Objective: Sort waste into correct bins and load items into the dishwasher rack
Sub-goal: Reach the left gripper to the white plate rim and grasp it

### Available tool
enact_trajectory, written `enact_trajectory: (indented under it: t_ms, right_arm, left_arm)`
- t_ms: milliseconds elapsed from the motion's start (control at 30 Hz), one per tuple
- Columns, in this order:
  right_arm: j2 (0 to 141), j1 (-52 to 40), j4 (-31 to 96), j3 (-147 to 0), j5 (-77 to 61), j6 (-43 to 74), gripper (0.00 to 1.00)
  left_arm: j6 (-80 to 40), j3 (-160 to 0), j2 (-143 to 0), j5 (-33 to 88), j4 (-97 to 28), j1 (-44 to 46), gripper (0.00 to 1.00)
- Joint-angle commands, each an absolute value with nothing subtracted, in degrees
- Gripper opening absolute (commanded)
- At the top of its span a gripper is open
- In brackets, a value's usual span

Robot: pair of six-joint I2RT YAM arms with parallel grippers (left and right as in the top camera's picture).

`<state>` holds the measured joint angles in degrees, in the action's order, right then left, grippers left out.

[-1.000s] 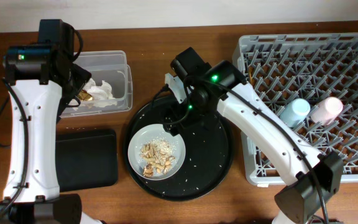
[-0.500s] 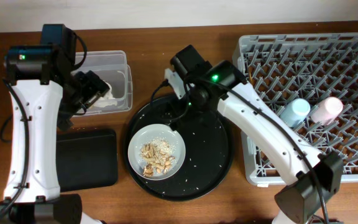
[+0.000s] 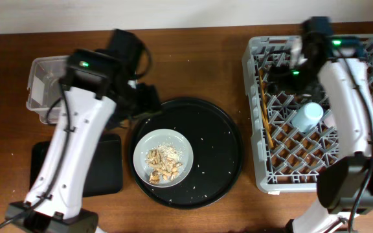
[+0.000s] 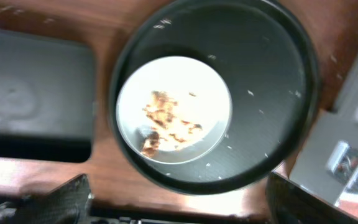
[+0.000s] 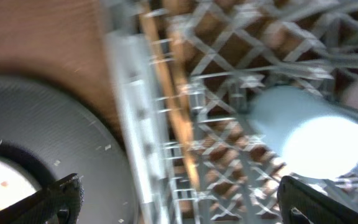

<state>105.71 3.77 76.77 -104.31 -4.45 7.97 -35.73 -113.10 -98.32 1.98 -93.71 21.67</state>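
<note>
Lying in rack: chopsticks; blue cup beside

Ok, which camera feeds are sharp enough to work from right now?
Overhead: sharp, evenly lit. Left wrist: slightly soft, but the grey bowl and its food scraps read fine. Right wrist: heavily motion-blurred; the light blue cup is glared out to white.

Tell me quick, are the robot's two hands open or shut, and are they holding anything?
Left gripper: open, holding nothing.
Right gripper: open, holding nothing.
</note>
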Motion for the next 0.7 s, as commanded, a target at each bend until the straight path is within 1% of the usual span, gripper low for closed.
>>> enact_trajectory:
  t_ms: [0,100,133,233,267,433,467,667]
  right_arm:
    - [105.95,8.51,77.08,-104.03,-3.99,8.64,0.98]
    - [105.95,11.49,77.06,-104.03,-4.01,8.64,0.98]
    - [105.95,12.53,77.08,-104.03,-3.99,8.64,0.98]
    - [105.95,14.35,77.10,-104.03,-4.03,8.64,0.98]
    - [105.95,14.52,77.10,-104.05,-4.01,8.64,0.98]
    - [105.95,14.66,77.10,-104.03,-3.99,8.64,0.98]
    - [105.95,14.66,77.10,-104.03,-3.99,8.64,0.98]
    - [105.95,14.66,77.10,-104.03,-4.01,8.64,0.98]
  left_arm:
    - [-35.11,-113.38,-97.54,2.17,-90.87,26.57,0.83]
    - [-35.11,-113.23,-98.00,2.15,-89.36,31.00,0.84]
    - [-35.11,-113.23,-98.56,2.11,-88.64,32.99,0.87]
    - [-35.66,-112.64,-101.16,1.72,-86.80,36.77,0.87]
    - [-36.86,-112.16,-102.06,1.65,-86.46,37.56,0.86]
    - [-39.90,-109.32,-108.22,1.54,-85.97,40.53,0.59]
    - [-40.91,-108.55,-110.13,1.52,-85.97,41.04,0.57]
    - [-42.98,-105.62,-117.51,1.48,-84.58,41.98,0.57]
